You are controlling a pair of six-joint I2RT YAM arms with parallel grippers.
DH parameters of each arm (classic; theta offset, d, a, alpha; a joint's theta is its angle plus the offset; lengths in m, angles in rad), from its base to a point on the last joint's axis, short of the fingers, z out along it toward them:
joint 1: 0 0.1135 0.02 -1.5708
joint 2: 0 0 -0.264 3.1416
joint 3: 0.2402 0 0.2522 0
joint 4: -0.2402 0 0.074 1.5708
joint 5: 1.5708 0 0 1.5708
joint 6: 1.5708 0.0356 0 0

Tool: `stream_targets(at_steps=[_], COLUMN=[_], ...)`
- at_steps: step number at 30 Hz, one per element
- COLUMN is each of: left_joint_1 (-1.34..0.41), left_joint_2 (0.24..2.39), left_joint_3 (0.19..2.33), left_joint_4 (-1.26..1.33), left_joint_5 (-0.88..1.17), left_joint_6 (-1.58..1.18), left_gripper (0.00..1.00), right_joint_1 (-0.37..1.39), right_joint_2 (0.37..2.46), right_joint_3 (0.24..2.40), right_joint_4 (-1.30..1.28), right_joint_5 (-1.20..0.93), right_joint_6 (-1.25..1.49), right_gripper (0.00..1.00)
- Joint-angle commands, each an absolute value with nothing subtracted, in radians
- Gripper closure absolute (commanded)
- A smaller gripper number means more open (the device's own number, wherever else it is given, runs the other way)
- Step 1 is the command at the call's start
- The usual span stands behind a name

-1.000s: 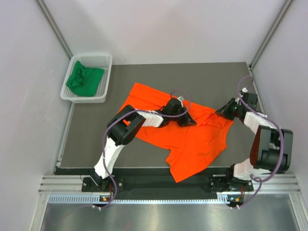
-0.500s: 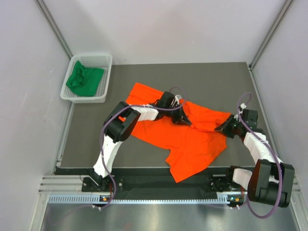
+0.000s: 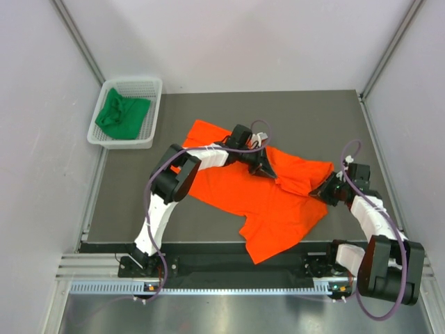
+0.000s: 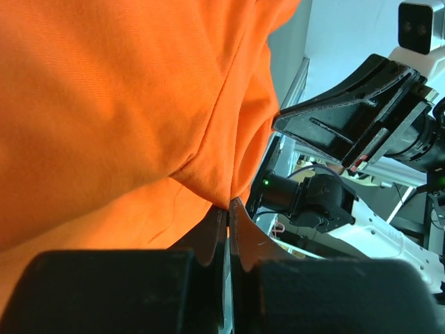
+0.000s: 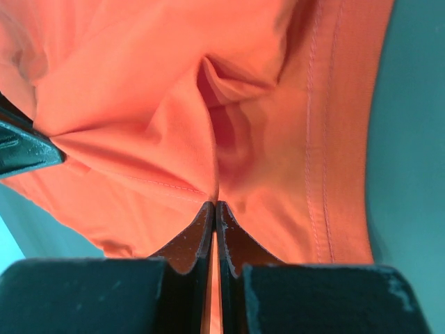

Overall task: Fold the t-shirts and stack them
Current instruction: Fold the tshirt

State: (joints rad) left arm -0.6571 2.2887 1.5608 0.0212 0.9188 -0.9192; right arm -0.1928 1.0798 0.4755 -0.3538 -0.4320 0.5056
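Orange t-shirt (image 3: 278, 205) pinched twice
Left gripper (image 3: 271, 172) and right gripper (image 3: 320, 192) are closed on it; grey table (image 3: 313, 118) is seen around its edges.

No readable text, no labels, brands, numbers or signs, nothing legible on orange t-shirt (image 3: 278, 209), green t-shirt (image 3: 122, 115), white mesh basket (image 3: 125, 142)
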Motion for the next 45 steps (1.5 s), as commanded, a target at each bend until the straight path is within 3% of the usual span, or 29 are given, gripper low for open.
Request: stream_targets(at_steps=[1, 7, 11, 12, 13, 15, 16, 18, 21, 26, 35, 39, 45], left_joint_1=[-0.653, -0.650, -0.644, -0.644, -0.644, -0.644, -0.644, -0.646, -0.641, -0.575, -0.427, -0.374, -0.335], left_joint_2=[2.296, 2.290, 2.238, 2.218, 2.211, 2.195, 2.189, 2.171, 2.161, 2.218, 2.319, 2.341, 2.359], left_joint_3=[1.600, 1.624, 1.666, 1.687, 1.695, 1.716, 1.727, 1.743, 1.772, 1.821, 1.822, 1.818, 1.825], left_joint_4=[-0.033, -0.126, -0.400, -0.428, -0.442, -0.468, -0.483, -0.473, -0.447, -0.342, -0.143, -0.107, -0.091], left_joint_5=[0.983, 0.957, 0.752, 0.726, 0.716, 0.722, 0.719, 0.712, 0.683, 0.663, 0.686, 0.686, 0.704], left_joint_6=[-0.864, -0.796, -0.617, -0.565, -0.549, -0.523, -0.512, -0.497, -0.488, -0.569, -0.758, -0.799, -0.819], left_gripper=[0.97, 0.92, 0.75, 0.74, 0.73, 0.71, 0.71, 0.71, 0.72, 0.74, 0.80, 0.82, 0.82], right_joint_1=[-0.186, -0.186, -0.179, -0.179, -0.179, -0.179, -0.179, -0.179, -0.179, -0.186, -0.233, -0.236, -0.239], right_joint_2=[1.037, 1.020, 1.028, 1.019, 0.999, 0.992, 0.996, 1.035, 1.135, 1.321, 1.430, 1.492, 1.571], right_joint_3=[0.468, 0.489, 0.486, 0.489, 0.500, 0.518, 0.550, 0.593, 0.681, 0.781, 0.821, 0.838, 0.885], right_joint_4=[-0.370, -0.435, -0.463, -0.468, -0.469, -0.460, -0.456, -0.425, -0.362, -0.275, -0.196, -0.153, -0.126], right_joint_5=[-0.408, -0.394, -0.422, -0.419, -0.399, -0.371, -0.353, -0.302, -0.252, -0.201, -0.201, -0.207, -0.173], right_joint_6=[0.494, 0.465, 0.476, 0.482, 0.486, 0.489, 0.485, 0.466, 0.451, 0.459, 0.448, 0.434, 0.426], right_gripper=[1.00, 1.00, 0.94, 0.89, 0.75, 0.67, 0.56, 0.46, 0.39, 0.37, 0.49, 0.59, 0.59])
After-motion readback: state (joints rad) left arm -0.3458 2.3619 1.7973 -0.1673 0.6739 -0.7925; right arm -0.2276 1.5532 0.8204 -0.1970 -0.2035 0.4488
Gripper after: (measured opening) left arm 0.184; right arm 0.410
